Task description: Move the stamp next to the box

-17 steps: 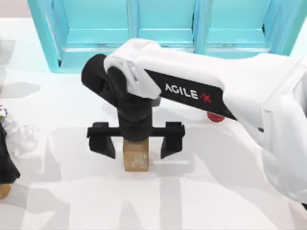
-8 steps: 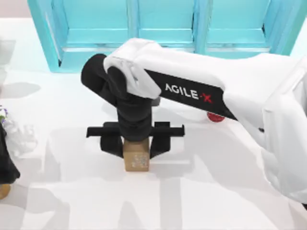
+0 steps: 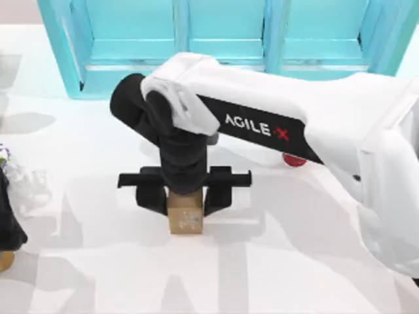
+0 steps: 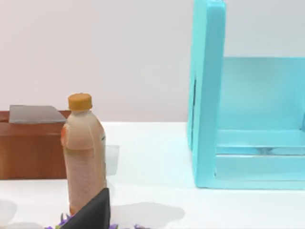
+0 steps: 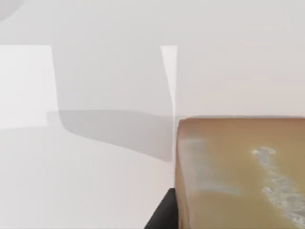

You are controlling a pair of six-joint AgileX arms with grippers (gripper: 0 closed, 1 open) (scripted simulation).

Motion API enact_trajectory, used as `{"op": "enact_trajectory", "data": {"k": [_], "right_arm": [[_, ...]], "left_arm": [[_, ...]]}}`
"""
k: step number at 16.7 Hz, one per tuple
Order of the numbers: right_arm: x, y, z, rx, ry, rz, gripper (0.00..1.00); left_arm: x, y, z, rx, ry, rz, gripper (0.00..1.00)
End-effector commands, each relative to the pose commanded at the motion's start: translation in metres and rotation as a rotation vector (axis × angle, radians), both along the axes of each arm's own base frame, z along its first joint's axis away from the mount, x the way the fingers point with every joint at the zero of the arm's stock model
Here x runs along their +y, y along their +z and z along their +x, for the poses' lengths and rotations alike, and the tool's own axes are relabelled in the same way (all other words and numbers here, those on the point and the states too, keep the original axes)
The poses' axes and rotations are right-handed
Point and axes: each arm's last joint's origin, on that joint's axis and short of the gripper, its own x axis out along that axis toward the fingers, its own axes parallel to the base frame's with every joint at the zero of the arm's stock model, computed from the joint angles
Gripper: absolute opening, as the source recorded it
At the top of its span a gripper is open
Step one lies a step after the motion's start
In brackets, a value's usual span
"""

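The stamp (image 3: 185,218), a small tan-brown block with whitish print on its upper face, is seen standing on the white table (image 3: 294,261) just in front of the turquoise shelf unit (image 3: 222,39), roughly at the middle of the table's width. The right gripper (image 3: 184,196) is held directly above the stamp, and its two black fingers (image 3: 152,196) are clenched against the block's left and right sides, so the stamp is grasped. In the right wrist view the stamp (image 5: 243,171) is seen close up, with a black finger (image 5: 162,214) pressed to its side and its base at table level. The white right arm (image 3: 275,118), marked AGILEX, is stretched across from the table's right side. A red object is partly visible behind the arm, to the right of the stamp. The left gripper (image 3: 10,222) is parked at the table's left edge, well apart from the stamp; whether it is released or clenched cannot be told. In the left wrist view an orange-capped bottle (image 4: 84,152) is seen standing just beside a brown wooden box (image 4: 29,148), well to one side of the turquoise shelf unit (image 4: 209,95).
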Motion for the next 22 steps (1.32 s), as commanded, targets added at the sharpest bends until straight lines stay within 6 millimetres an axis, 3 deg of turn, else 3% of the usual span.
{"op": "enact_trajectory", "data": {"k": [5, 12, 17, 19, 22], "right_arm": [[-0.001, 0.001, 0.001, 0.000, -0.004, 0.000, 0.00], [-0.001, 0.048, 0.001, -0.001, -0.005, 0.001, 0.00], [-0.001, 0.048, 0.002, 0.003, -0.007, -0.001, 0.00], [-0.016, 0.055, 0.010, 0.003, -0.022, -0.001, 0.00], [-0.063, 0.079, 0.024, 0.001, -0.021, 0.000, 0.00]], "left_arm": [[0.000, 0.000, 0.000, 0.000, 0.000, 0.000, 1.00], [0.000, 0.000, 0.000, 0.000, 0.000, 0.000, 1.00], [0.000, 0.000, 0.000, 0.000, 0.000, 0.000, 1.00], [0.000, 0.000, 0.000, 0.000, 0.000, 0.000, 1.00], [0.000, 0.000, 0.000, 0.000, 0.000, 0.000, 1.00]]}}
